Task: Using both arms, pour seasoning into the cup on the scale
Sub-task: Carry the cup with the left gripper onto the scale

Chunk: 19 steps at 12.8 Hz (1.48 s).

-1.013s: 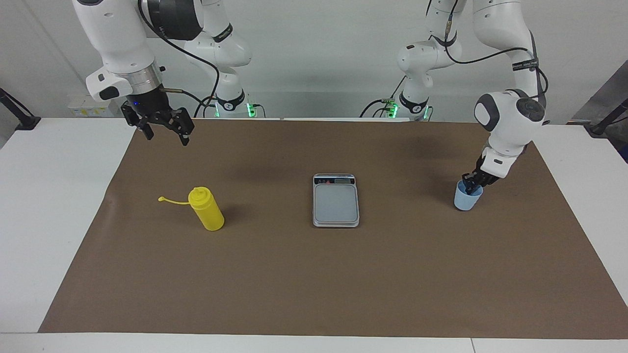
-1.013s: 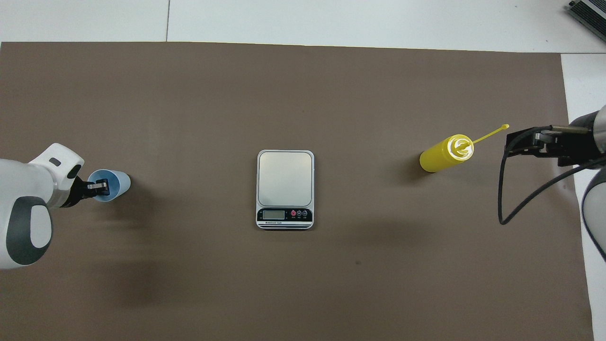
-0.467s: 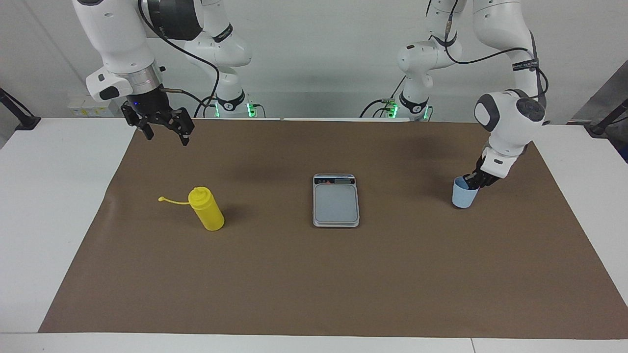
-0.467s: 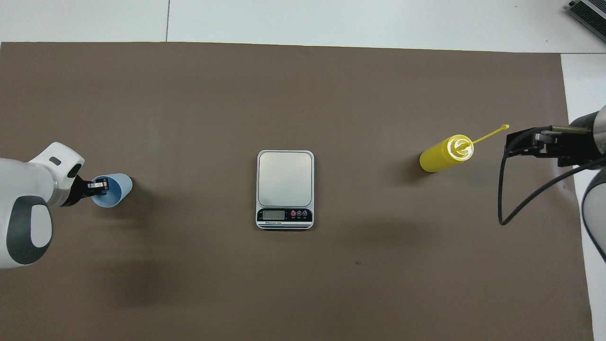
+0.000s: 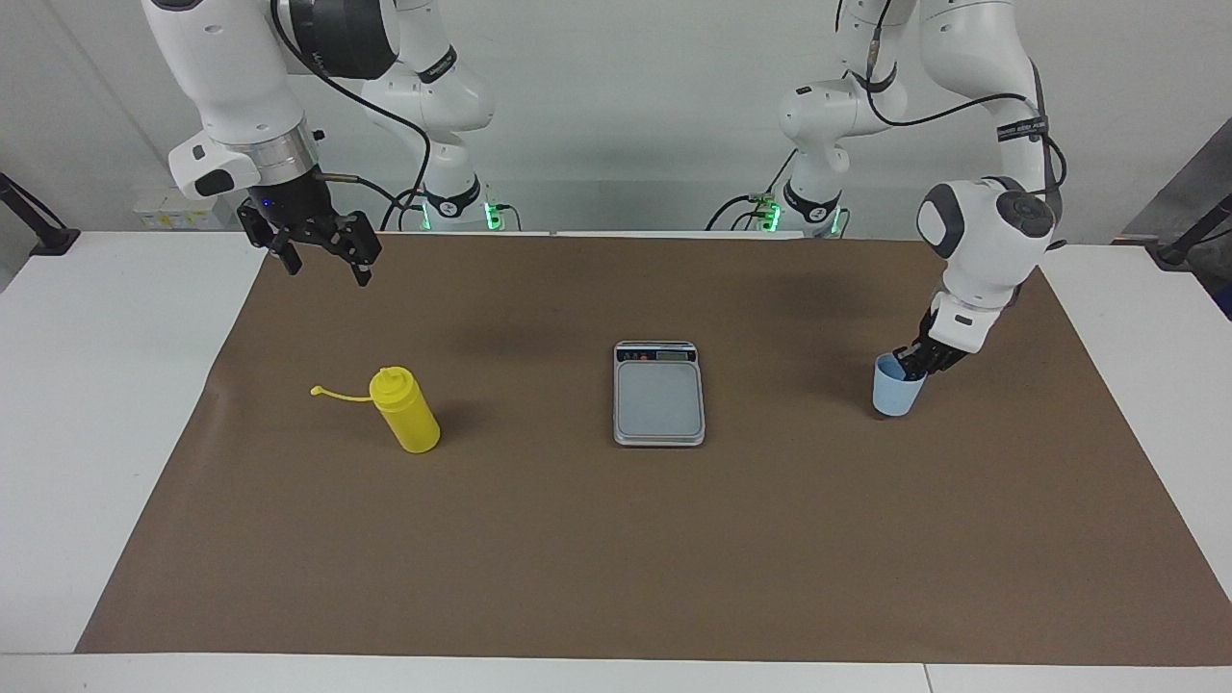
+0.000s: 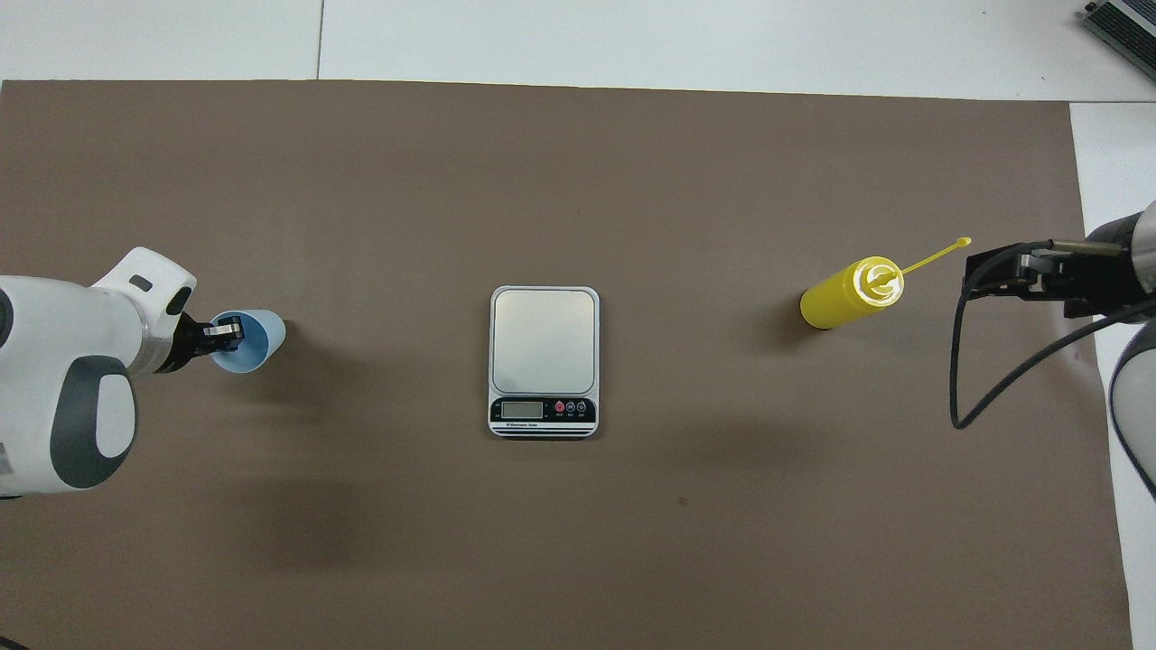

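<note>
The light blue cup (image 5: 893, 393) (image 6: 257, 343) is at the left arm's end of the brown mat, tilted a little. My left gripper (image 5: 912, 366) (image 6: 226, 332) is shut on its rim, one finger inside the cup. I cannot tell whether the cup's base touches the mat. The silver scale (image 5: 658, 397) (image 6: 544, 341) lies in the middle with nothing on its platform. The yellow seasoning bottle (image 5: 409, 416) (image 6: 844, 296) stands at the right arm's end, its strap sticking out sideways. My right gripper (image 5: 327, 272) (image 6: 971, 273) hangs open, high over the mat's edge beside the bottle.
The brown mat (image 5: 616, 558) covers most of the white table (image 5: 106, 385). Bare mat lies between the cup and the scale and between the scale and the bottle. A black cable (image 6: 957, 361) loops from the right wrist.
The left gripper closed on the cup's rim and has carried the cup a short way toward the scale. The right arm, bottle and scale have not moved.
</note>
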Available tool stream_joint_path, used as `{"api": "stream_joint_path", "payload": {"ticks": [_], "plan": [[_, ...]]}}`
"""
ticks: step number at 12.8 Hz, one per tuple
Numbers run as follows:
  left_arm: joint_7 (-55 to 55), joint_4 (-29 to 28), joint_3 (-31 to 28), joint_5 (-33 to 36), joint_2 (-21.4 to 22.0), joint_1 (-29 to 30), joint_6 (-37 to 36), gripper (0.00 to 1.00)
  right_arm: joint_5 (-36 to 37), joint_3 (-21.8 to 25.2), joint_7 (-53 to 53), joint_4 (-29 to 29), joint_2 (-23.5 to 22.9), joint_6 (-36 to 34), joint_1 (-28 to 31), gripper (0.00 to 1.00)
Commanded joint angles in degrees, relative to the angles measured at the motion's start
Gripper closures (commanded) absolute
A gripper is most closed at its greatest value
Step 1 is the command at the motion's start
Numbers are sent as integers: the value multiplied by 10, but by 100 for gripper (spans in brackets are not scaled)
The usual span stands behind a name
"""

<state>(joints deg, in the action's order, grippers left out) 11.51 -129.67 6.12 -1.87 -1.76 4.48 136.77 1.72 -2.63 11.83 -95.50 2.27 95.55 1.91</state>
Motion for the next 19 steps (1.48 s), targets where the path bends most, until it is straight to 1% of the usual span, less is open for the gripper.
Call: {"api": "stream_joint_path", "payload": {"ticks": [1,5,7,9,14,17,19], "plan": [[40,43,-7,-9,-13,-35,-52,100,2,-3,3,-14,12,2,6,0],[115,89,-6,-12,-24,-83,-117,100,2,-3,2,-14,12,2,6,0],[138,120,-7,-51,-33,-100,-148,100,2,-3,2,-14,12,2,6,0],[173,155,-6,-55,-50,-119,-179,100,2,-3,2,-14,12,2,6,0],[237,212,-5,-76,-85,-154,-204,100,2,-3,2,-14,12,2,6,0],[288,286,-4,-77,-136,-180,-237,100,2,-3,3,-14,12,2,6,0],[320,322,-4,-77,-162,-202,-251,100,2,-3,3,-14,12,2,6,0]]}}
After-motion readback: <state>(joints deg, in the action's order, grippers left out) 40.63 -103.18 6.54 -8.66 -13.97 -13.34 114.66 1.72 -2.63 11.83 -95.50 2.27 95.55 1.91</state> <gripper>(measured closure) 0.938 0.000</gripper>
